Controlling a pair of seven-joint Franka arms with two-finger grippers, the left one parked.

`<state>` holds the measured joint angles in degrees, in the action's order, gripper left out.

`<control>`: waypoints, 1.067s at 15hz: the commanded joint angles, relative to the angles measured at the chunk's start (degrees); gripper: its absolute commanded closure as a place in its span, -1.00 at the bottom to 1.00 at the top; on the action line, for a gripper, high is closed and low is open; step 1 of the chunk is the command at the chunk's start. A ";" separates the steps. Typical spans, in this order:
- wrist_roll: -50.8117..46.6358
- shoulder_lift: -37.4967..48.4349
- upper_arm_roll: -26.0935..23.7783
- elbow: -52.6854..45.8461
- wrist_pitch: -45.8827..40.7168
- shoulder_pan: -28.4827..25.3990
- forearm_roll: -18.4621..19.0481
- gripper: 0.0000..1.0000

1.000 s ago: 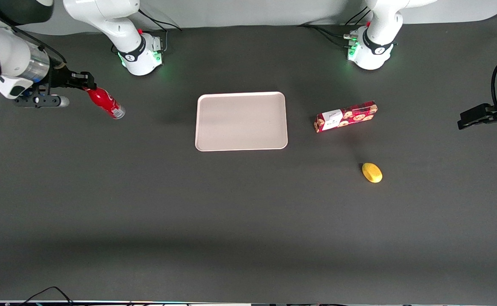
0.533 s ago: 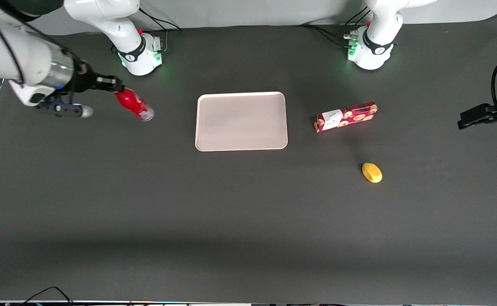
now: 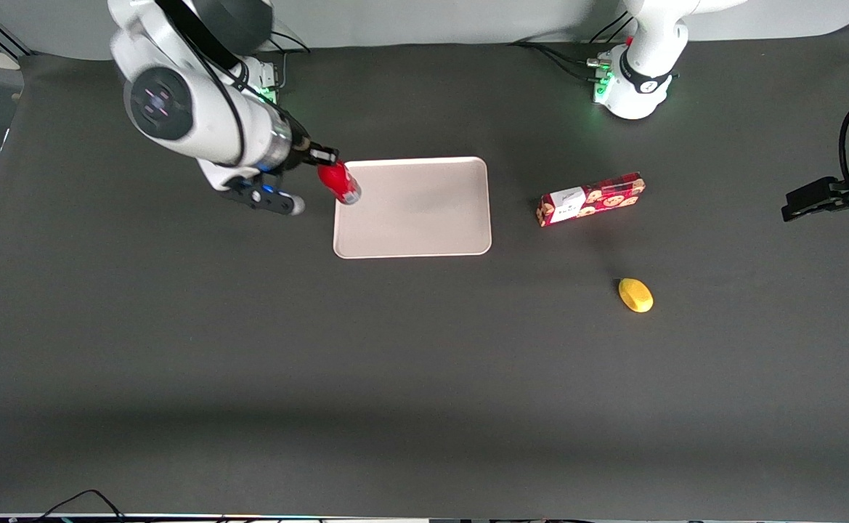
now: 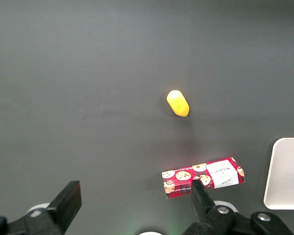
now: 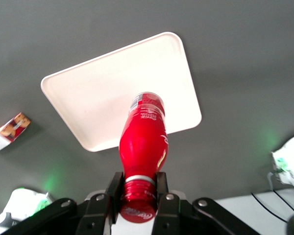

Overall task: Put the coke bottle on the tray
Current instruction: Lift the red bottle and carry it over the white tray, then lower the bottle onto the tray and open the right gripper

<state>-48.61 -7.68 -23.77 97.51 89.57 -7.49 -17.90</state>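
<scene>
My right gripper (image 3: pixel 325 161) is shut on the neck of the coke bottle (image 3: pixel 340 182), a small red bottle with a silvery base. It holds the bottle in the air, tilted, over the edge of the tray (image 3: pixel 424 218) that faces the working arm's end. The tray is flat, pale beige and bare. In the right wrist view the fingers (image 5: pixel 162 186) clamp the bottle (image 5: pixel 143 142) just under its red cap, and the bottle's base points at the tray (image 5: pixel 98 93) below.
A red cookie box (image 3: pixel 590 199) lies beside the tray toward the parked arm's end, and a yellow lemon-like object (image 3: pixel 635 295) lies nearer the front camera than the box. Both show in the left wrist view: box (image 4: pixel 203 177), yellow object (image 4: pixel 178 103).
My right arm has carried the coke bottle from the working arm's end of the table toward the tray, and it now hangs over the tray's edge. The grip has not changed.
</scene>
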 commanded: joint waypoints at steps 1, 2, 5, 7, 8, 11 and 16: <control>-1.75 0.30 -1.71 10.65 11.55 0.37 -0.03 1.00; -1.84 -0.23 -2.32 13.47 15.15 0.11 0.67 1.00; -3.67 -1.72 -2.77 19.28 22.46 -0.68 4.10 1.00; -4.65 -1.90 -4.34 21.22 25.02 -0.60 4.10 1.00; -4.65 -1.90 -4.35 22.36 26.51 -0.68 4.10 1.00; -4.65 -1.90 -4.88 25.53 31.00 -0.68 4.10 0.93; -5.88 -0.85 -5.14 24.40 28.82 -0.60 4.10 -1.00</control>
<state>-51.95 -10.59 -28.34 122.25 119.53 -8.10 -14.51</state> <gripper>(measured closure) 0.445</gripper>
